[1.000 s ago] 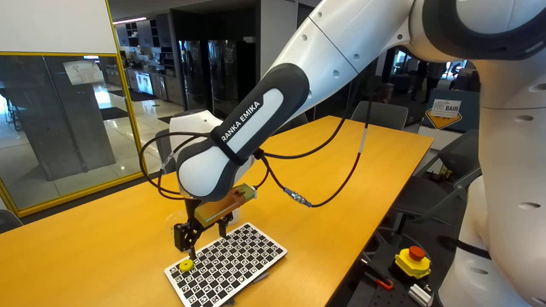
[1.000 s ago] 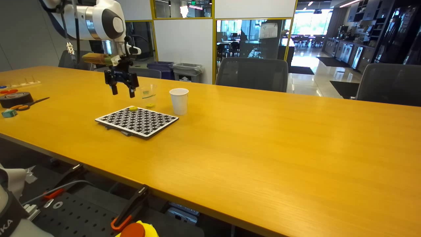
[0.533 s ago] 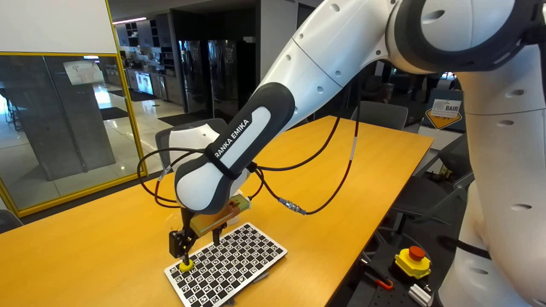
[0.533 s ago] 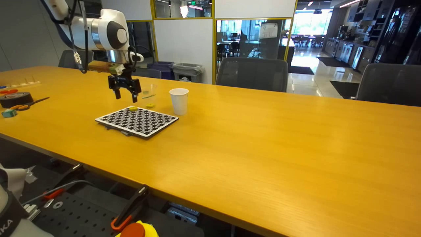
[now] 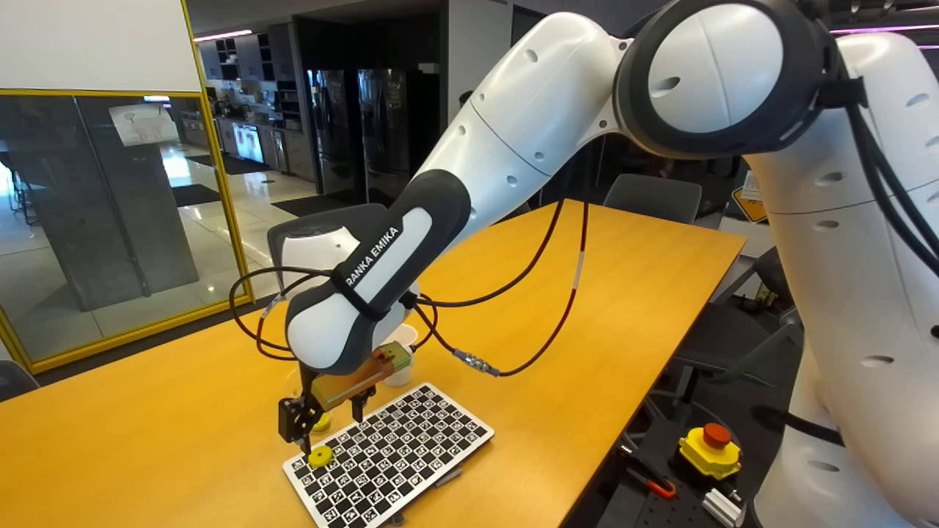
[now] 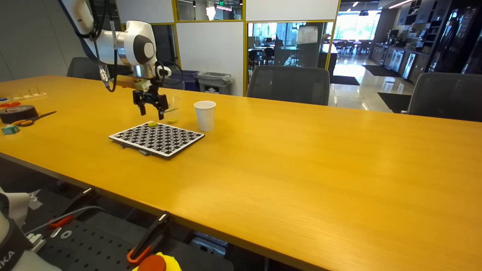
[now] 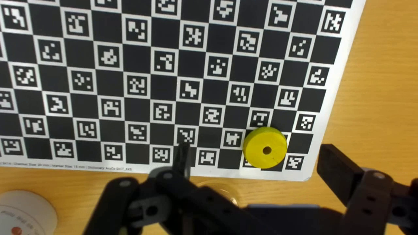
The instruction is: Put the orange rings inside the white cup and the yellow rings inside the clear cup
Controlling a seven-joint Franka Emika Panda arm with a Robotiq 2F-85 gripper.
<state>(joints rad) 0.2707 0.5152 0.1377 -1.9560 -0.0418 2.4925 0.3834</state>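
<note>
My gripper stands open, its fingers on either side of a yellow ring in the wrist view and nothing held. That yellow ring lies flat near a corner of the checkered board; the gripper hovers above it. The clear cup is beyond the board, partly behind the gripper, with another yellow ring showing at its bottom. Beside it the white cup stands upright. A red-orange spot shows on the white cup; print or ring, I cannot tell. Orange rings lie far left.
The checkered board rests on the wooden table. At the far left of an exterior view are a black tape roll, scissors, a teal block and a pegged stand. Cables hang from the arm.
The open gripper has come lower and shifted across the board's corner, leftward in one exterior picture and rightward in another. Ring, board and cups have stayed in place.
</note>
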